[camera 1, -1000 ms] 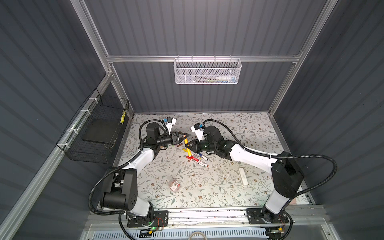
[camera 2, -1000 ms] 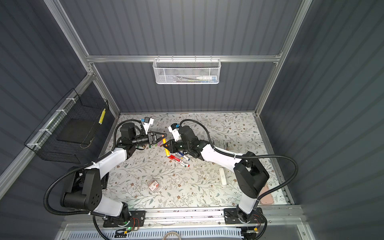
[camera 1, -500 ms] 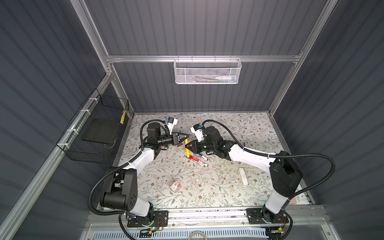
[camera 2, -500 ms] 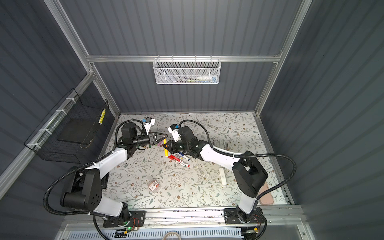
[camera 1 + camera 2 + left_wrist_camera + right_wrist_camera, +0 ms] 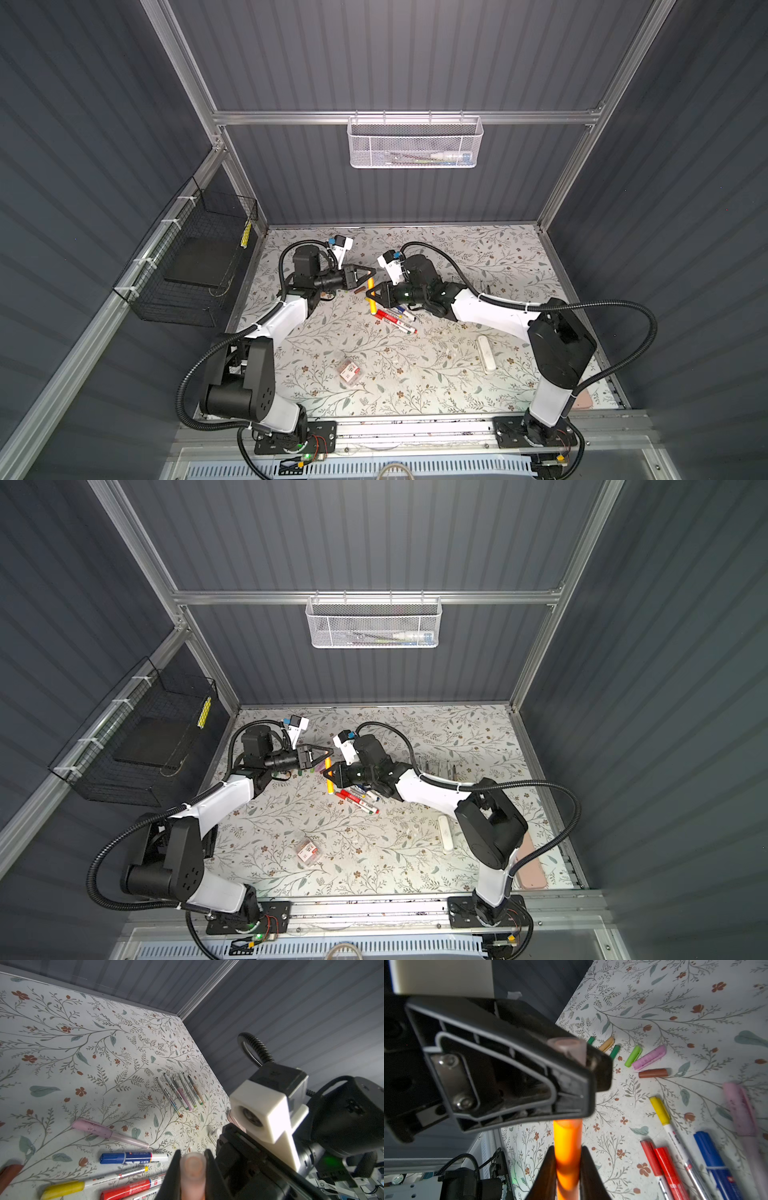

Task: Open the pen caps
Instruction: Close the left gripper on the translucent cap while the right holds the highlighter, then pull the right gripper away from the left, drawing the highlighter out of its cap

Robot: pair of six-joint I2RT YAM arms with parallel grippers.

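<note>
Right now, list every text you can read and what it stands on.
"JG260207095": label on the black plate under the arm, right wrist view.
"M&G": barrel of the yellow-capped marker, left wrist view.
Blue marker and red marker labels: print too small to read.
Small box label, in a top view: too small to read.

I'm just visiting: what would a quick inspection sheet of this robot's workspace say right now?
Surface: floral mat, flat, no spills seen.
Job's things: loose caps lie in a row; markers lie together, capped; thin pens lie in a separate row.
Clutter: white case; small clear box.
Grippers: left gripper shut on pale cap; right gripper shut on orange pen.
Cables: black hoses loop from both arms.
Surroundings: white mesh basket on back wall; black wire basket on left wall.
</note>
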